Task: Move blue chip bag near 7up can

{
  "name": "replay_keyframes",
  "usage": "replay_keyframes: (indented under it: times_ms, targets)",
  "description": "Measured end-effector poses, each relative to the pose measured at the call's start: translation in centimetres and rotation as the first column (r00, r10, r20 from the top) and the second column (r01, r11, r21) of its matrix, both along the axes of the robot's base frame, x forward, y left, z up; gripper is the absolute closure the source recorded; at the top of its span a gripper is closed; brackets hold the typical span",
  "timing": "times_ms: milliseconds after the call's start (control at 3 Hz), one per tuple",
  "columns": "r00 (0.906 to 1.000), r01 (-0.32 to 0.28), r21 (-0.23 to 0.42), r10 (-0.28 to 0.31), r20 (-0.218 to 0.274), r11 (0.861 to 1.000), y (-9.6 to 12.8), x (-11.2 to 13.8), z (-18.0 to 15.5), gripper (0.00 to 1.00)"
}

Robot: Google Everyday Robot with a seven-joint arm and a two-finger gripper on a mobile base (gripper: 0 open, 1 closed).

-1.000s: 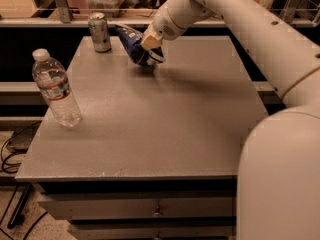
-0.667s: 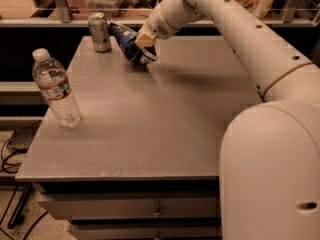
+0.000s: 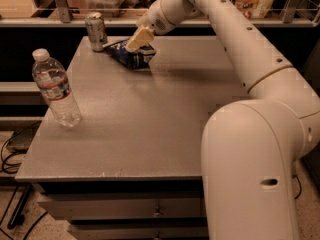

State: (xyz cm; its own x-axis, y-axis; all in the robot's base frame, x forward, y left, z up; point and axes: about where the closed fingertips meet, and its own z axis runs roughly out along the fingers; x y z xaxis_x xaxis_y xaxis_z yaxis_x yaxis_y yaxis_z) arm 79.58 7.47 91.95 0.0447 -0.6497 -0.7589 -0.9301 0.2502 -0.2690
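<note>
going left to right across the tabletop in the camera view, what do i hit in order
water bottle → 7up can → blue chip bag. The gripper sits right over the bag, overlapping it, so it gets no slot of its own in the order.

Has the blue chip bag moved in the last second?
Yes: the blue chip bag has shifted left, closer to the 7up can; the gripper is over it.

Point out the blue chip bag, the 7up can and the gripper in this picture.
blue chip bag [image 3: 129, 58]: camera view, dark-blue front of the bag.
7up can [image 3: 95, 32]: camera view, middle of its side.
gripper [image 3: 136, 41]: camera view, its tan tip, just above the bag.
</note>
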Motion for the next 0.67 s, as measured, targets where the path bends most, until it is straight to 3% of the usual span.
replay_keyframes:
  times_ms: [667]
  targets:
    - [1.0,-0.001,0.003,0.001,0.002,1.0,0.07,0.06,0.17,0.0]
